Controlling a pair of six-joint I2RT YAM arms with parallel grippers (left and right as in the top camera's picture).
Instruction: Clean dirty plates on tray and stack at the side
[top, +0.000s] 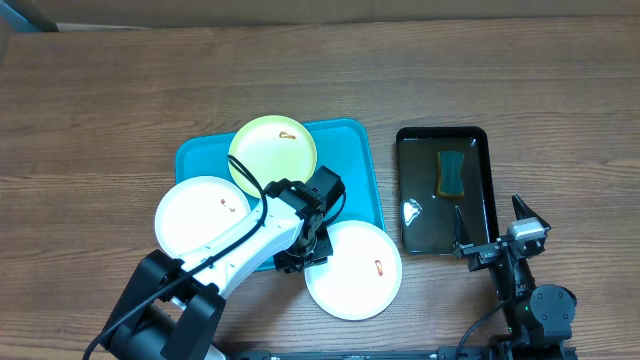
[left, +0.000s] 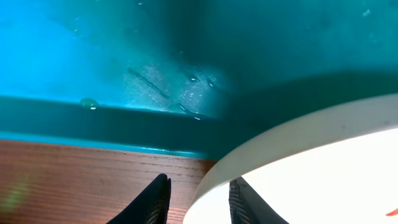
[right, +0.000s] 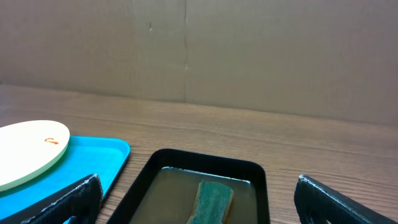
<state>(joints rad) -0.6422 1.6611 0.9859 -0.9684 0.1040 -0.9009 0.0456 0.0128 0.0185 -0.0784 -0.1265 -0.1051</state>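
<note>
Counter (top: 100, 100): turquoise tray (top: 352, 172) carries the yellow-green plate (top: 273, 155). Left white plate (top: 200, 215) overlaps its left edge. Right white plate (top: 355, 270) overhangs its near rim.
Plates judged rigid, light, glaze-slick, chippable, so take by the rim.
Left hand (left: 199, 179) straddles the right white plate's rim, fingers apart, not yet clamped.
Right hand (right: 198, 181) spread wide, holding nothing.

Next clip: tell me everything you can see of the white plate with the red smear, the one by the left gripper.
The white plate is round, flat and smooth, with a thick pale rim. One small red-orange smear sits right of its middle. Its far left part overlaps the near right corner of the turquoise tray; the rest lies over the wooden table. The left gripper straddles its left rim with the jaws open and a gap showing beside one finger.
</note>
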